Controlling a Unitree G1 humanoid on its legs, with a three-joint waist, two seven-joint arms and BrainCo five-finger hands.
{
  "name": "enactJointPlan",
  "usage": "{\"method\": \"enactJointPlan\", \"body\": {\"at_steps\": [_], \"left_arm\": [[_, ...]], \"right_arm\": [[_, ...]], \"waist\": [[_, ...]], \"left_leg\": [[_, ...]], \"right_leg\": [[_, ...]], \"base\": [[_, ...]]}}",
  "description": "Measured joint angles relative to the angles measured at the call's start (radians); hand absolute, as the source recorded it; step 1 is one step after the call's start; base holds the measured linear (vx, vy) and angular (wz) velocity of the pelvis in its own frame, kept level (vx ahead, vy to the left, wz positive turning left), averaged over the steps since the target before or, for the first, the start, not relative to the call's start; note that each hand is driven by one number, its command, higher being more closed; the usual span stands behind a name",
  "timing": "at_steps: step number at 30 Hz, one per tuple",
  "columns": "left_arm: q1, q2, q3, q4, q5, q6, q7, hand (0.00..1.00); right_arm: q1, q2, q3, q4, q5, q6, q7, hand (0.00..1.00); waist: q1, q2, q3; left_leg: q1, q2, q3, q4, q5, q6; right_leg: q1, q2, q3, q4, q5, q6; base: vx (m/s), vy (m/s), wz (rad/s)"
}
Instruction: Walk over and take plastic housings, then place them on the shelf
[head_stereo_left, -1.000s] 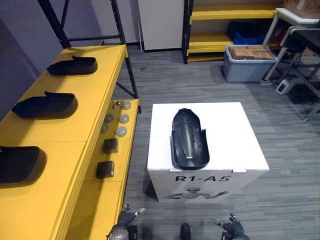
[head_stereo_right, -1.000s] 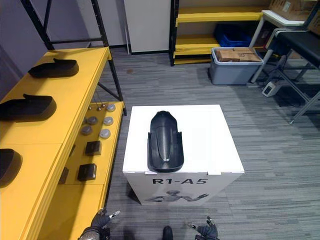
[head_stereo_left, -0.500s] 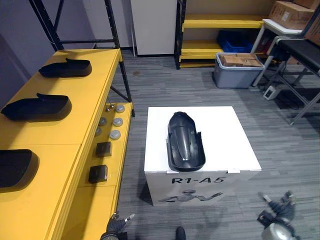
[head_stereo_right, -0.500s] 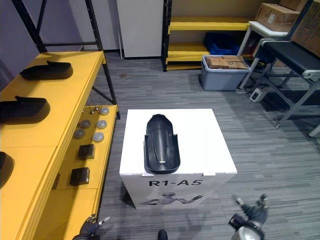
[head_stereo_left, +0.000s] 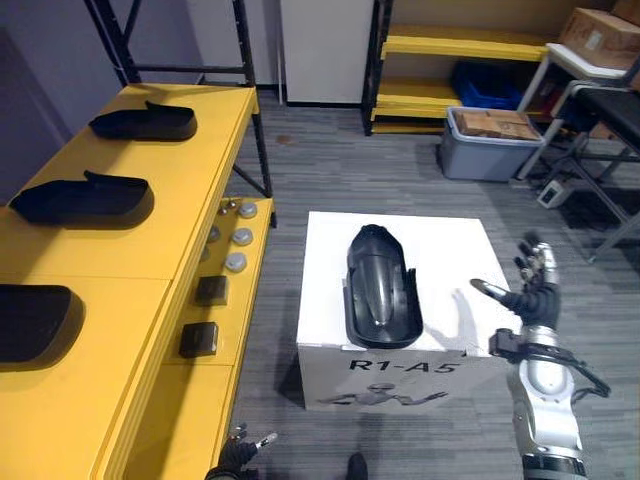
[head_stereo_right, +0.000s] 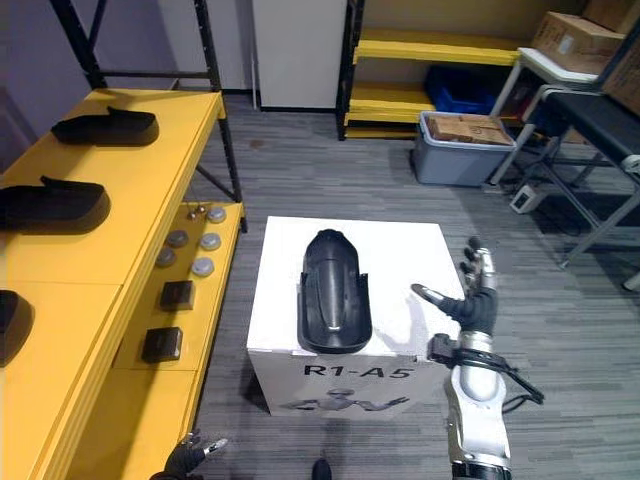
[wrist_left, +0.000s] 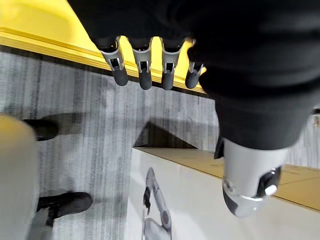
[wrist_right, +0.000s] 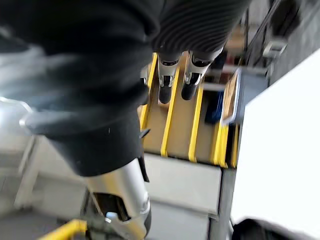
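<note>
Here, housing (head_stereo_left: 380, 290) reaches white box's (head_stereo_left: 452, 248) front edge; right robot hand (head_stereo_left: 530, 297) spread, empty, off its right edge; wrist view: left robot hand (wrist_left: 145, 75) relaxed, empty.

Lost most of the nearest plastic housing (head_stereo_left: 35, 322) on the yellow shelf (head_stereo_left: 110, 420) past the left edge. Caught just the fingers of the left hand (head_stereo_left: 240, 458) above the bottom edge of the left eye view. Could not tell what the small round pieces (head_stereo_left: 237, 262) on the lower board (head_stereo_left: 262, 232) were. Made out a blurred dark shape (wrist_right: 260, 231), cut by the edge, beside the white box (wrist_right: 285, 150).
</note>
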Motion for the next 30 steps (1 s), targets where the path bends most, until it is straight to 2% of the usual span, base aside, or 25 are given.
{"method": "enactJointPlan", "body": {"at_steps": [2, 4, 8, 13, 18, 19, 24, 27, 30], "left_arm": [[0.001, -0.002, -0.002, 0.0, 0.002, 0.0, 0.001, 0.0], [0.005, -0.002, -0.005, 0.0, 0.006, 0.0, 0.001, 0.0], [0.005, -0.001, -0.026, -0.01, 0.018, 0.0, 0.006, 0.0], [0.002, -0.008, -0.038, -0.029, 0.018, 0.002, 0.01, 0.0], [-0.004, -0.016, -0.04, -0.029, 0.017, 0.011, 0.028, 0.0], [-0.004, -0.016, -0.043, -0.029, 0.017, 0.012, 0.031, 0.0], [-0.006, -0.014, -0.047, -0.027, 0.017, 0.014, 0.03, 0.0], [-0.008, -0.012, -0.051, -0.026, 0.018, 0.014, 0.029, 0.0], [-0.015, -0.006, -0.061, -0.017, 0.018, 0.015, 0.029, 0.0]], "right_arm": [[-0.005, 0.006, 0.019, 0.029, -0.072, 0.014, -0.001, 0.0], [-0.025, 0.026, 0.022, 0.081, -0.123, 0.034, -0.008, 0.0], [-0.082, 0.075, 0.039, 0.223, -0.27, 0.103, -0.059, 0.0], [-0.127, 0.137, 0.029, 0.335, -0.33, 0.177, -0.133, 0.0], [-0.184, 0.167, -0.059, 0.409, -0.365, 0.2, -0.219, 0.0], [-0.201, 0.167, -0.072, 0.434, -0.363, 0.199, -0.229, 1.0], [-0.247, 0.141, -0.082, 0.507, -0.331, 0.191, -0.22, 1.0], [-0.281, 0.084, -0.08, 0.57, -0.271, 0.181, -0.178, 1.0], [-0.313, 0.069, -0.077, 0.619, -0.237, 0.172, -0.153, 1.0]], "waist": [[0.015, 0.0, 0.0], [0.016, 0.0, 0.001], [0.02, -0.002, 0.005], [0.031, 0.002, 0.02], [0.032, 0.002, 0.028], [0.032, 0.002, 0.028], [0.031, -0.001, 0.029], [0.03, -0.003, 0.03], [0.03, -0.007, 0.031]], "left_leg": [[-0.003, -0.003, -0.006, 0.0, 0.002, 0.002], [-0.012, -0.007, -0.024, -0.002, 0.008, 0.004], [-0.025, -0.014, -0.049, -0.022, 0.027, 0.007], [-0.033, -0.016, -0.054, -0.03, 0.032, 0.006], [-0.046, -0.017, -0.062, -0.032, 0.034, 0.006], [-0.045, -0.017, -0.062, -0.035, 0.034, 0.006], [-0.048, -0.021, -0.063, -0.038, 0.036, 0.009], [-0.046, -0.022, -0.066, -0.048, 0.041, 0.012], [-0.047, -0.02, -0.065, -0.058, 0.047, 0.009]], "right_leg": [[0.0, -0.004, -0.006, 0.0, 0.0, 0.001], [-0.002, -0.011, -0.024, 0.0, -0.001, 0.002], [-0.012, -0.023, -0.049, 0.0, -0.002, 0.004], [-0.023, -0.022, -0.051, 0.0, -0.002, 0.004], [-0.035, -0.024, -0.06, 0.0, -0.002, 0.004], [-0.035, -0.024, -0.061, 0.0, -0.003, 0.004], [-0.035, -0.028, -0.063, 0.0, -0.005, 0.007], [-0.035, -0.03, -0.067, 0.0, -0.006, 0.009], [-0.041, -0.028, -0.067, 0.0, -0.007, 0.01]], "base": [[-0.01, 0.048, 0.13], [-0.02, 0.031, 0.23], [-0.03, 0.024, 0.21], [0.0, 0.007, 0.02], [0.03, 0.022, 0.04], [0.0, 0.0, 0.0], [0.0, 0.013, 0.0], [-0.01, 0.012, 0.03], [0.0, 0.0, 0.0]]}}
